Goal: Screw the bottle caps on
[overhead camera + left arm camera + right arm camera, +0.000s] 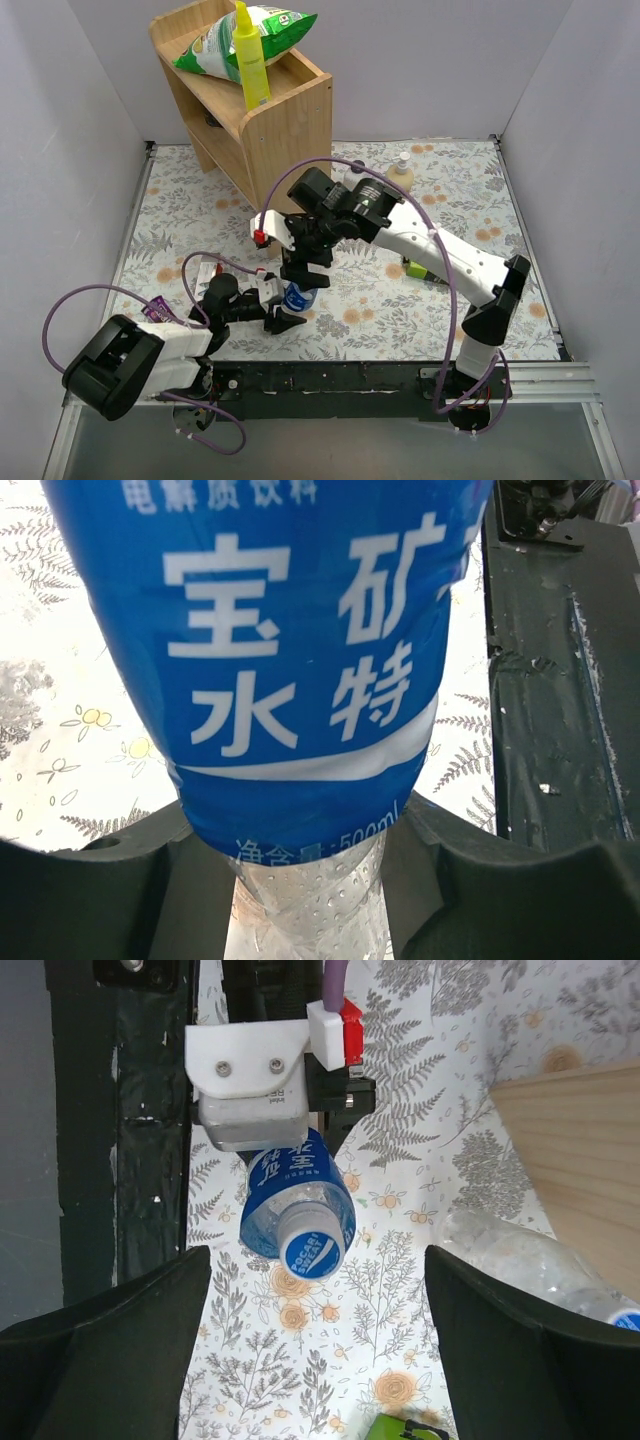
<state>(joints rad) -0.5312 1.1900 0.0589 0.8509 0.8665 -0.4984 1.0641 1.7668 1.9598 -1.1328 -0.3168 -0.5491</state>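
Note:
The blue-label bottle [298, 296] stands upright on the floral mat, and my left gripper [285, 312] is shut on its lower body. In the left wrist view the label [300, 660] fills the frame and the fingers [500, 900] press the clear base. A blue cap with a whitish rim [313, 1243] sits on its neck. My right gripper [318, 1252] hovers straight above that cap, jaws wide open and empty, not touching it. The plain clear bottle [520, 1260] stands upright by the wooden shelf, with a bit of blue cap [627, 1318] at its end.
A wooden shelf [250, 110] stands at the back left with a green bag and a yellow bottle on it. A cream pump bottle [402, 172] stands at the back. A green object [415, 268] lies under the right arm. A black rail [330, 378] runs along the near edge.

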